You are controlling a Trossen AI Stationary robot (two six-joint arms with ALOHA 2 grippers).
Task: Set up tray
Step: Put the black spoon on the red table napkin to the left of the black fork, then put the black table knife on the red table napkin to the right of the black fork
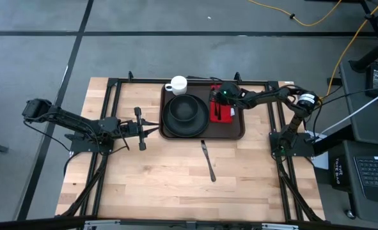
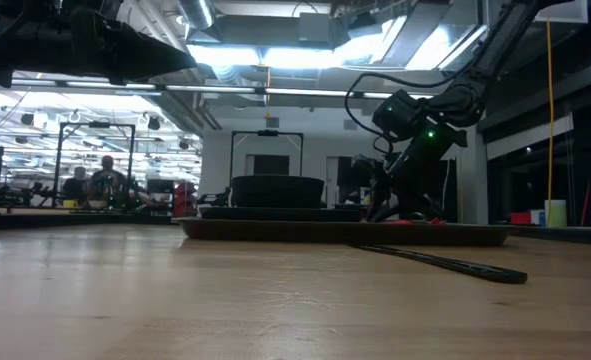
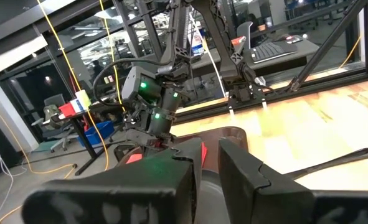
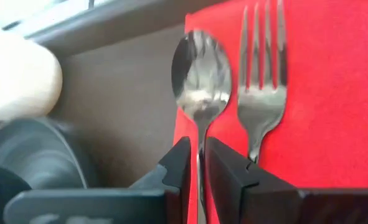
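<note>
On the tray [image 1: 203, 133], which lies at the table's far middle, the high view shows you a black bowl on a round plate [image 1: 186, 112], a white cup [image 1: 177, 84] at the tray's far corner, and a red napkin [image 1: 222, 110] at its right end; a knife [image 1: 208, 160] lies off the tray, just nearer. The right gripper [image 1: 217, 98] sits over the napkin; the left gripper [image 1: 151, 128] waits beside the tray's left edge, fingers nearly together around nothing. In the right wrist view its fingers narrowly straddle the spoon [image 4: 199, 78] handle, fork [image 4: 262, 74] alongside; I judge you should part them gently and lift straight, so neither piece shifts.
</note>
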